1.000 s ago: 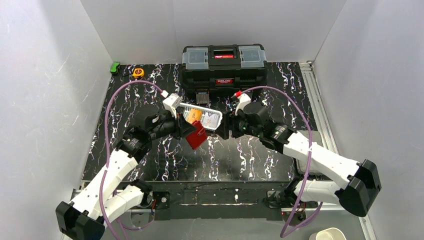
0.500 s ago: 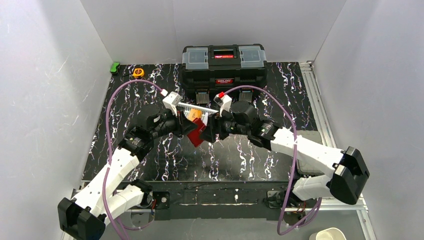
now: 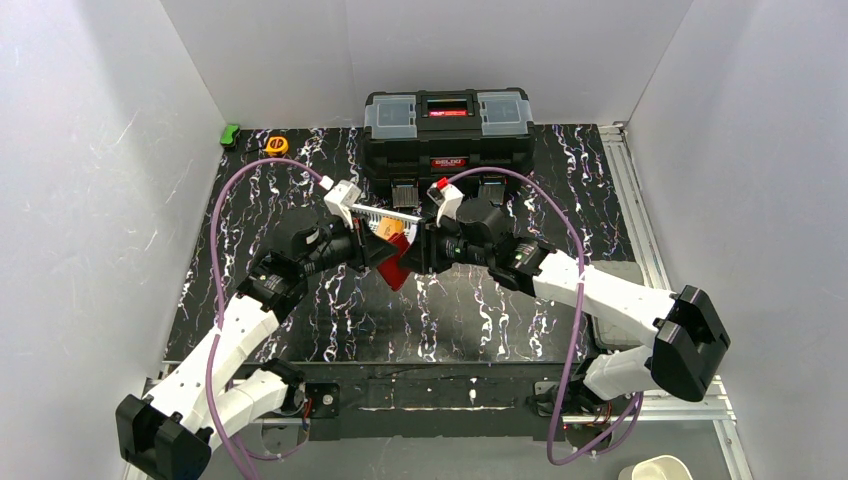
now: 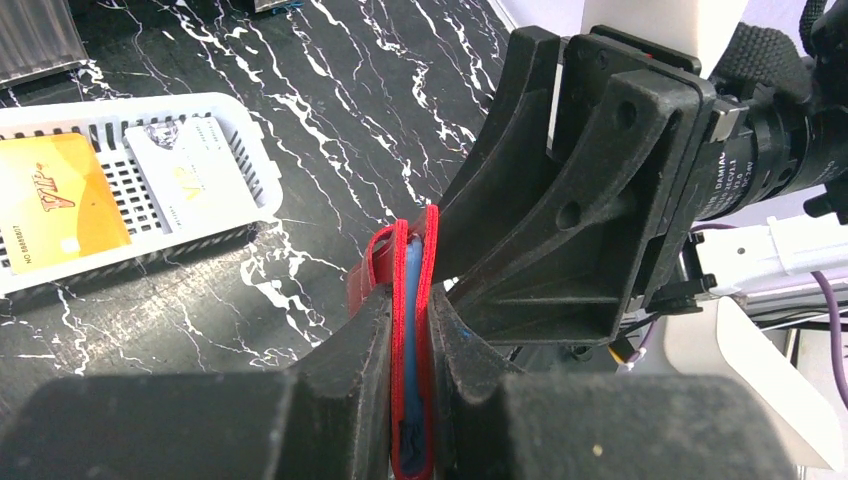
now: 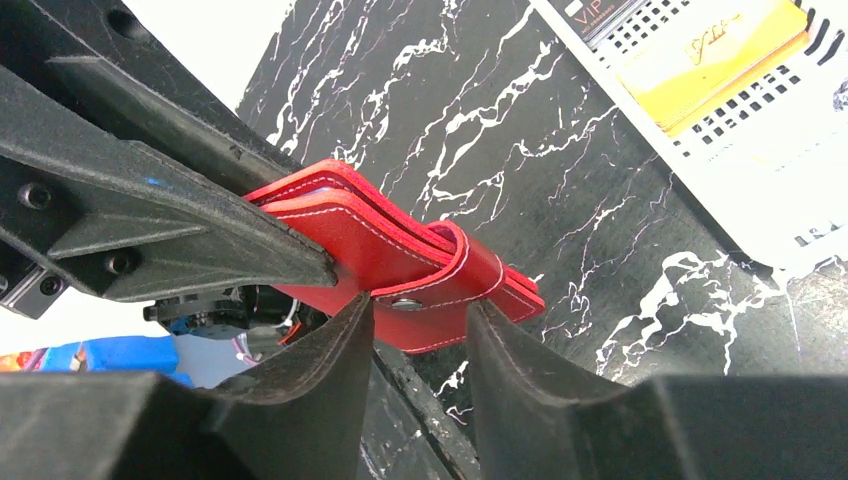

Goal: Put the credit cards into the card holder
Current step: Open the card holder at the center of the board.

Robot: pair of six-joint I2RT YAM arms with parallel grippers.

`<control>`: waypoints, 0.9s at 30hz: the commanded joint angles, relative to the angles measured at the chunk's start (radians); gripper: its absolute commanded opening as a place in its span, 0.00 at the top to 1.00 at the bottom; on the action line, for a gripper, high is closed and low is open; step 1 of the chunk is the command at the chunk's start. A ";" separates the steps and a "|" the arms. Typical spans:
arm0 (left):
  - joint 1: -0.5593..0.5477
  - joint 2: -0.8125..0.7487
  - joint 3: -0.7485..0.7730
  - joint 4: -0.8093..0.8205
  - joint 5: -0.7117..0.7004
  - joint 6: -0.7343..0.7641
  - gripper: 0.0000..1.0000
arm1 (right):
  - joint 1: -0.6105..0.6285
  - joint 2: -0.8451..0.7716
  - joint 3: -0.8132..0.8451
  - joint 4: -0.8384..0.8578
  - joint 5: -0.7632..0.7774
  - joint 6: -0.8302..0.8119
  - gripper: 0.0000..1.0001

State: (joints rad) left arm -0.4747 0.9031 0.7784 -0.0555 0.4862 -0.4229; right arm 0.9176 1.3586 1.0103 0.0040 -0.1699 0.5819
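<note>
Card holder (image 5: 345, 232) pinched in left pincer (image 4: 408, 305), right pincer (image 5: 418, 310) astride its tab (image 5: 462, 268), grip unclear.

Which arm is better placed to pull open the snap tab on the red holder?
Right. The right fingers straddle the snap tab on the card holder, while the left fingers are clamped on the holder's body and should probably just steady it.
</note>
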 commanded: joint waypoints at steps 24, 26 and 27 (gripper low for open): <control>-0.016 -0.053 -0.041 -0.023 -0.056 0.100 1.00 | 0.051 -0.155 -0.037 -0.001 0.203 -0.045 0.51; -0.017 -0.050 -0.044 -0.016 -0.058 0.088 1.00 | 0.071 -0.155 -0.039 -0.025 0.212 -0.047 0.37; -0.017 -0.049 -0.046 -0.011 -0.057 0.077 1.00 | 0.084 -0.146 -0.032 -0.041 0.218 -0.052 0.32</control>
State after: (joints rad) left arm -0.4870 0.8787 0.7258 -0.0780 0.4480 -0.3481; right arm 0.9638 1.2297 0.9794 0.0097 0.0036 0.5720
